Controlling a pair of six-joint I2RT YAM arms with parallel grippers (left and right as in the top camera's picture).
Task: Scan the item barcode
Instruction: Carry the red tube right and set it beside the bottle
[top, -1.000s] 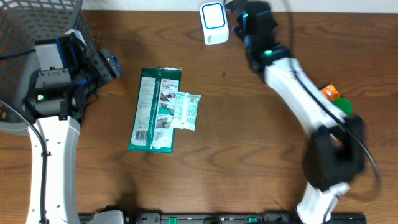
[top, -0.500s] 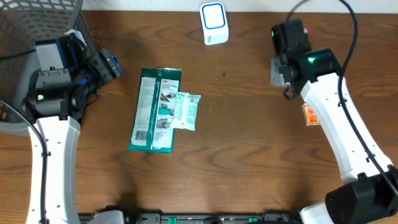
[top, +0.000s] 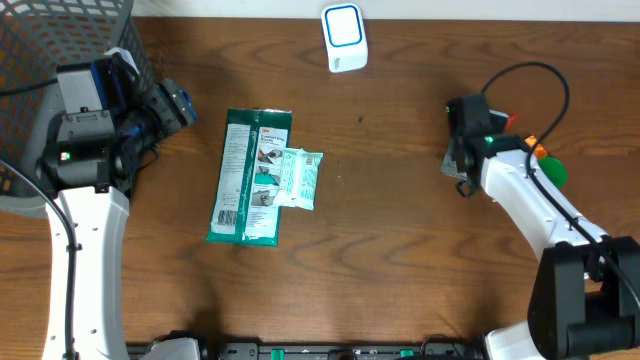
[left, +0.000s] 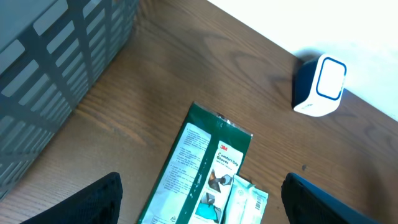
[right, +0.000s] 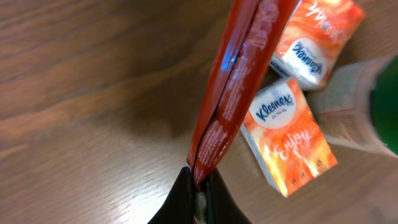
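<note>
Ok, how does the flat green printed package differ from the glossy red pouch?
The flat green printed package lies on the wooden table, ungripped; the glossy red pouch is pinched at one end by the shut right gripper. The green one shows its broad face, the red one its thin edge. Both are thin flexible packs.

The red packet (right: 239, 74) runs past the right wrist view's top edge.

The red packet (right: 239, 81) – glossy, with small print, seen edge-on – is pinched at one end by the right gripper (right: 198, 186), well apart from the scanner (top: 343, 37), a white box with blue-framed window, standing upright
</note>
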